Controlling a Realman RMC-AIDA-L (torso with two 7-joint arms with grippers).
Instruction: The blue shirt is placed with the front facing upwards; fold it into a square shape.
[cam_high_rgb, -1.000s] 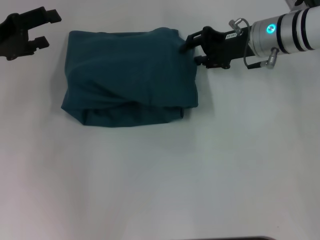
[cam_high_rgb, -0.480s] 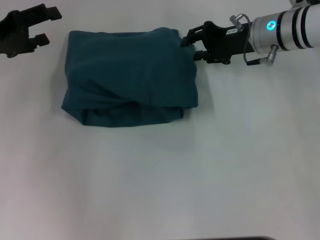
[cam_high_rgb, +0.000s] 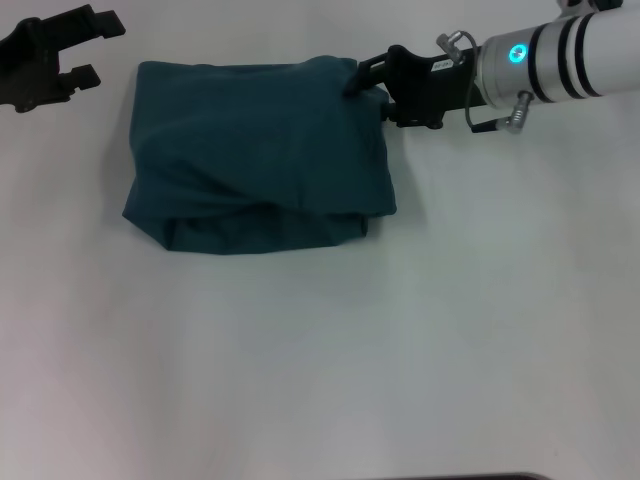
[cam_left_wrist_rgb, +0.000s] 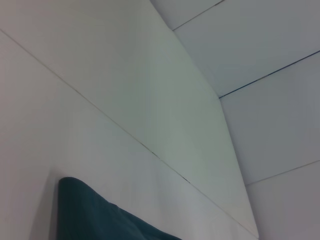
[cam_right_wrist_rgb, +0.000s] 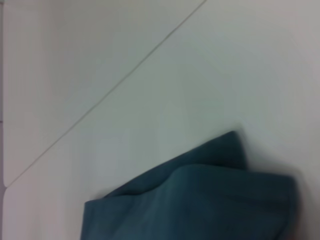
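Shirt: the blue shirt is lying folded on the bench, nearly square.
Right gripper: fingers are touching the far right corner, apparently tidying it; grip unclear.
Left gripper: idling well clear, fingers apart.

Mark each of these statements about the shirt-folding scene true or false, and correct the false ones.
1. The blue shirt lies folded into a compact bundle. True.
2. The right hand is at the shirt's far right corner. True.
3. The left hand is pressing on the shirt. False: it is apart from the shirt, off its far left corner.
4. The shirt hangs over the table edge. False: it lies wholly on the surface.
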